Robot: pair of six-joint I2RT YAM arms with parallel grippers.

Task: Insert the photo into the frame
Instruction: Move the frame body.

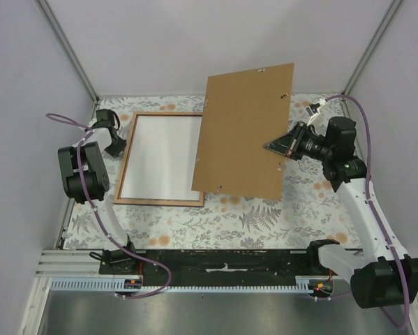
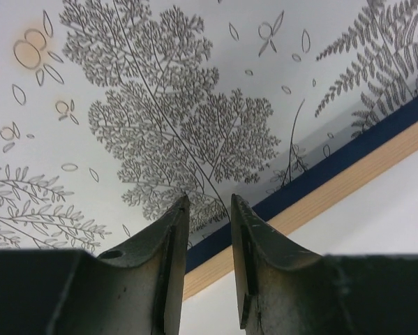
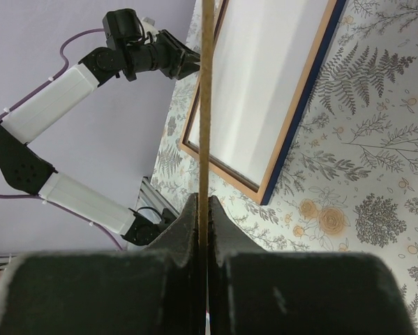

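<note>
Black left gripper (image 1: pixel 115 144) hangs over the left rim of the frame (image 1: pixel 127 157), jaws slightly apart, nothing in them. That frame lies flat on the fern-print tablecloth (image 1: pixel 264 216) with the photo (image 1: pixel 160 157) apparently inside already, white back up. Further right, the right gripper (image 1: pixel 282 148) is pinching the right edge of the brown backing board (image 1: pixel 247 129), which is raised and overlaps the frame's right side. Guessing only the board's left to fit.

I look for words and numbers, and I cannot read any. The tablecloth (image 1: pixel 264 216) shows only drawn leaves and flowers. The brown board (image 1: pixel 243 132) is plain, and so is the frame (image 1: pixel 160 202). Small red tags (image 1: pixel 132 283) sit by the arm bases, too tiny for me to read.
</note>
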